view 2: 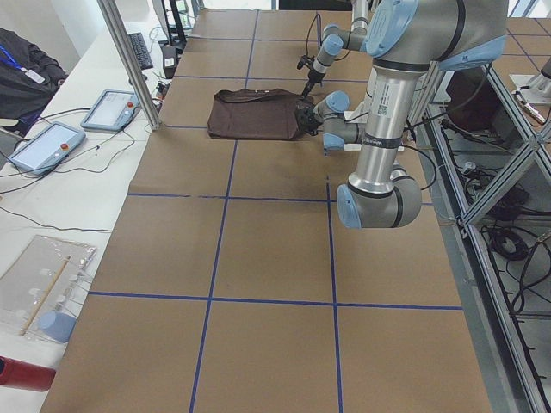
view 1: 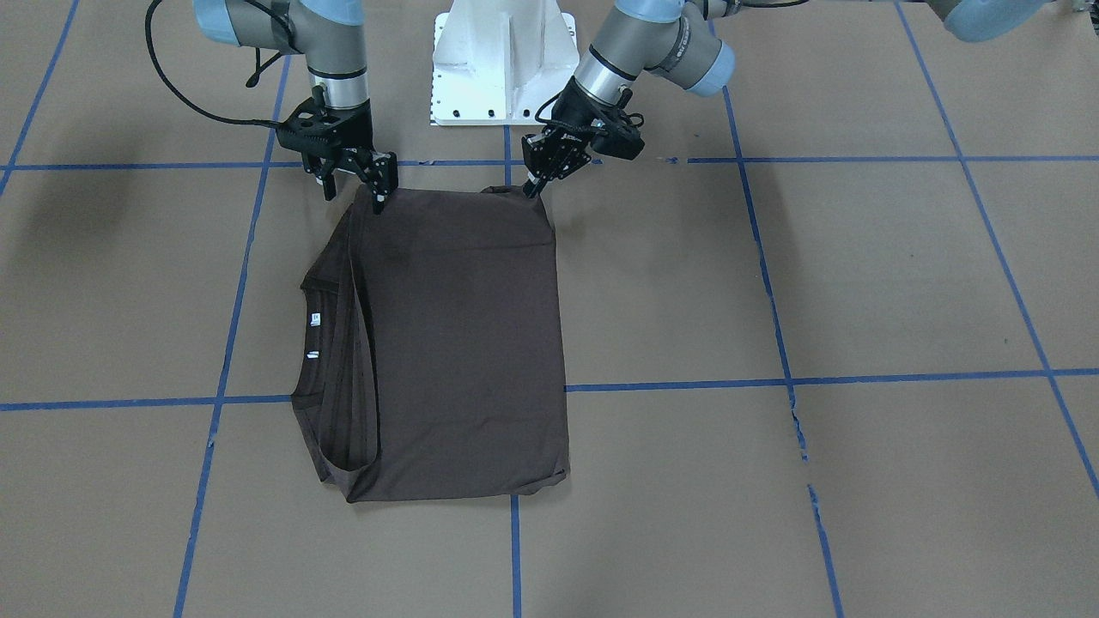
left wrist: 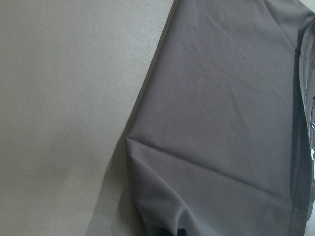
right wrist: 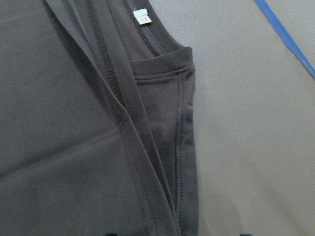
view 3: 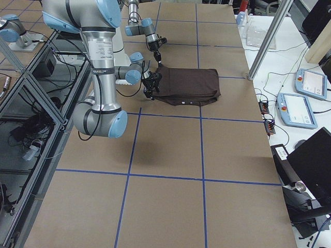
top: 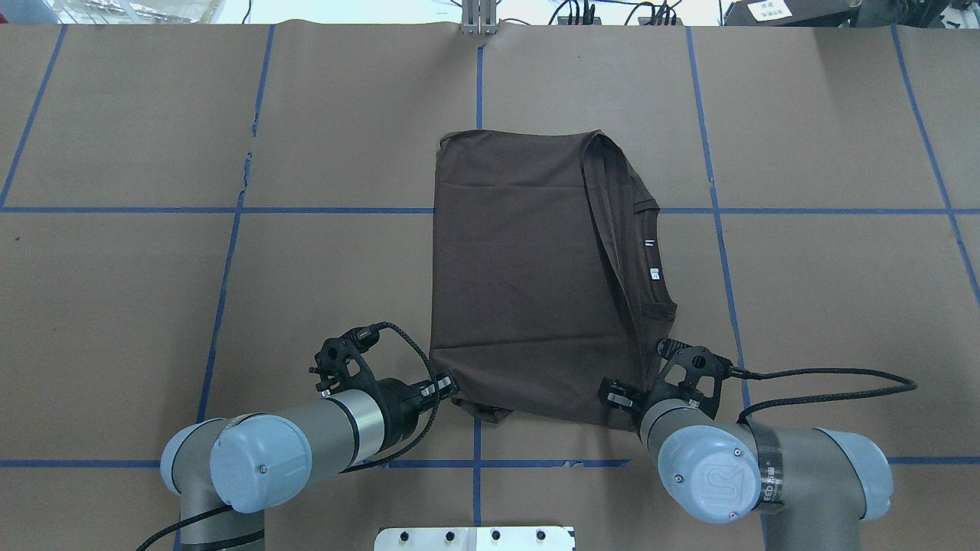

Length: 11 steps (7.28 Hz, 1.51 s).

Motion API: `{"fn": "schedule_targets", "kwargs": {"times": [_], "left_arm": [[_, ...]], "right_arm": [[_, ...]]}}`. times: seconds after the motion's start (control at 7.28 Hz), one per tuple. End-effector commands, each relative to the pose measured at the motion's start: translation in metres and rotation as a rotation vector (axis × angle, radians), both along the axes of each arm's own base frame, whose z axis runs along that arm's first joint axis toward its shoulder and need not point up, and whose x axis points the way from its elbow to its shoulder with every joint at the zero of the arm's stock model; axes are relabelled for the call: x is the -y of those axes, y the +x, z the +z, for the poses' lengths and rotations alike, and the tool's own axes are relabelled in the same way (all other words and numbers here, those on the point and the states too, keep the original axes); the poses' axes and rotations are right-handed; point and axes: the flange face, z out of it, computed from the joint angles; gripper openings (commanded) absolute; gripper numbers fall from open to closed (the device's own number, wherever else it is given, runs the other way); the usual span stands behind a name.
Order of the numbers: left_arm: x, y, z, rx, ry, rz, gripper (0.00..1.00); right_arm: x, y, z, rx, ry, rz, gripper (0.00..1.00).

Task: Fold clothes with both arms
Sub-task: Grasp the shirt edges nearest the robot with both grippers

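At the pedestal end: both claws are down on the T-shirt's pedestal-side edge, one per corner.
- left claw: looks pinched on its corner. Creases fan out from the tips in its wrist view, and a small hump of cloth sits just beside it.
- right claw: spread, tips straddling the corner on the collar side. My read is it's not gripping yet.

The shirt lies flat on the surface, already a rectangle. It runs straight out from the pedestal, offset toward the right arm's side. The collar and white neck tags show along that side, with a folded panel laid over them.

Likely reason for the corner grips: carry both pedestal-side corners to the edge farthest from the pedestal, halving the shirt. The right claw needs to close first, or the fold skews.
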Motion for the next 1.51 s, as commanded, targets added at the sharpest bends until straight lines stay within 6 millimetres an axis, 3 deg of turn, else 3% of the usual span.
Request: {"fn": "schedule_targets", "kwargs": {"times": [0.0,0.41,0.69,0.96,1.24,1.37], "left_arm": [[-0.0001,-0.0006,-0.0004,-0.002,0.0,0.0,0.0],[0.0001,-0.0047,-0.0038,-0.009,0.002,-0.002,0.0],[0.0009,-0.0056,-0.0045,-0.011,0.002,-0.003,0.0],[0.0008,-0.0059,-0.0061,-0.014,0.002,-0.003,0.0],[0.0008,-0.0059,-0.0061,-0.01,0.011,-0.001,0.0],[0.0008,-0.0057,-0.007,-0.01,0.017,0.0,0.0]], "right_arm": [[-0.0011,-0.0012,-0.0004,0.001,0.0,-0.002,0.85],[-0.0002,-0.0018,0.002,-0.005,-0.001,0.0,0.75],[0.0008,-0.0042,-0.0056,0.01,-0.001,0.002,0.31],[0.0016,-0.0036,-0.0048,0.009,-0.001,0.003,0.22],[0.003,-0.0022,-0.0045,0.007,0.0,0.005,0.21],[0.003,-0.0019,-0.0052,0.008,0.0,0.005,0.1]]}}
